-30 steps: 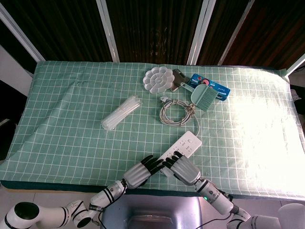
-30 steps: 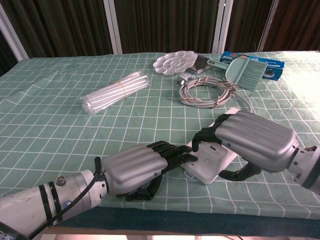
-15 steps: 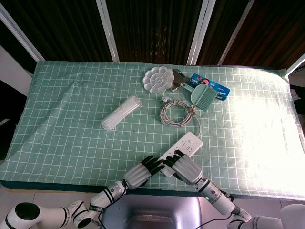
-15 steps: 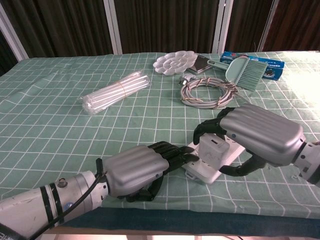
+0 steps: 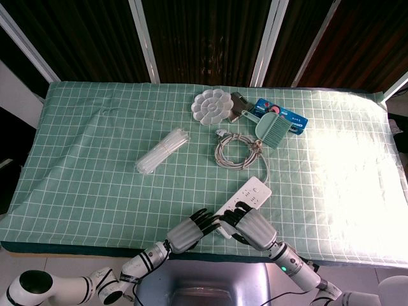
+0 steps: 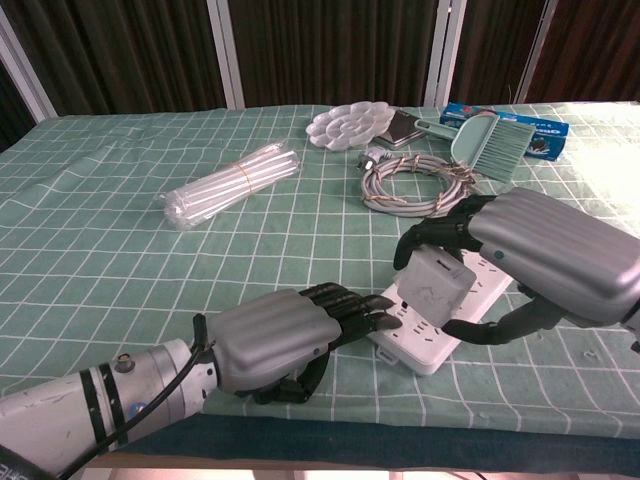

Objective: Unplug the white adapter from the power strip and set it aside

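Change: since a second ago your right hand (image 6: 545, 262) has lifted the white adapter (image 6: 438, 283) clear of the power strip (image 6: 449, 314); a second ago it sat plugged in under your fingers. Near end of the strip has also slid a little toward 3 o'clock.
Right hand: fingers curled round the adapter, pinching it from above; adapter tilted, hanging just over the strip's near half, apart from it in the chest view.
Left hand (image 6: 285, 334): fingers stretched flat and close together, dark fingertips (image 6: 378, 318) pressing the strip's near end at 6 o'clock of the tabletop (image 5: 95, 166). Holds nothing.
Power strip: lies diagonally, near end at 6 o'clock, far end pointing to 1 o'clock; in the head view (image 5: 248, 194) its far half shows past both hands (image 5: 255, 227) (image 5: 186, 233).
Cable (image 6: 414, 187): grey coil at 12 o'clock from the strip, near it, with a white lead running from coil to strip.
Straws (image 5: 163, 150): clear wrapped bundle at 10 o'clock from the strip, well apart, lying diagonal.
Palette (image 5: 211, 107): white flower-shaped tray at the far edge, 12 o'clock.
Dustpan brush (image 6: 487, 142): pale green, just beyond the coil at 1 o'clock, overlapping a blue box (image 6: 545, 133).
Dark flat item (image 6: 400, 128): between palette and brush, touching the palette's side; you cannot tell what it is.
Cloth: green with white grid, covers the whole tabletop.
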Action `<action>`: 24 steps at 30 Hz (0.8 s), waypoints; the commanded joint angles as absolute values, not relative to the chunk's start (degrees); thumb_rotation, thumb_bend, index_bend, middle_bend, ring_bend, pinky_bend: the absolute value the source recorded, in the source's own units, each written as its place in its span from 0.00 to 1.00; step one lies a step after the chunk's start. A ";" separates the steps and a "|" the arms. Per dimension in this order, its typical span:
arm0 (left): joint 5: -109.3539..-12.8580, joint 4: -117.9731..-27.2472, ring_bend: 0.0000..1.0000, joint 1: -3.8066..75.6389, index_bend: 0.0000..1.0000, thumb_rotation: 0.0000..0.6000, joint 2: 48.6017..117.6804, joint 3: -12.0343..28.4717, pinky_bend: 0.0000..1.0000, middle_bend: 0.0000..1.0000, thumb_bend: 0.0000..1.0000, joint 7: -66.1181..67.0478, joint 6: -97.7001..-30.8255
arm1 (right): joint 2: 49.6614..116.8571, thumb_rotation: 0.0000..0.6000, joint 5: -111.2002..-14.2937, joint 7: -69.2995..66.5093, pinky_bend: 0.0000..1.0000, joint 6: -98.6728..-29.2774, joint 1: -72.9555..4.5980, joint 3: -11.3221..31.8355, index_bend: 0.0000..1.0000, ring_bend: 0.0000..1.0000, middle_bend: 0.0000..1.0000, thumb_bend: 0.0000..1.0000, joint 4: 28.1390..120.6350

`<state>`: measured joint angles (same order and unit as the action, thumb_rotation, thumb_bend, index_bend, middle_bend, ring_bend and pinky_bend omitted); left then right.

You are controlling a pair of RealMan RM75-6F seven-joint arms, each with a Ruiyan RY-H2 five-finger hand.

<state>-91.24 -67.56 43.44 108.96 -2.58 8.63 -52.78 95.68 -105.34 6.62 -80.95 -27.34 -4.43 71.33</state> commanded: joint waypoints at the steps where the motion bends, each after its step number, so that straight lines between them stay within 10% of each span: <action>1: -91.36 -68.06 0.01 43.51 0.00 1.00 108.21 -2.30 0.02 0.05 1.00 8.42 -53.23 | 93.14 1.00 -106.19 6.82 0.44 -82.41 -26.58 -5.04 0.88 0.59 0.68 0.47 73.15; 24: -91.67 -71.24 0.00 42.77 0.00 1.00 102.39 -1.07 0.02 0.04 0.95 5.93 -56.99 | 78.85 1.00 -100.95 24.06 0.42 -74.33 -21.61 -7.52 0.73 0.50 0.67 0.47 72.39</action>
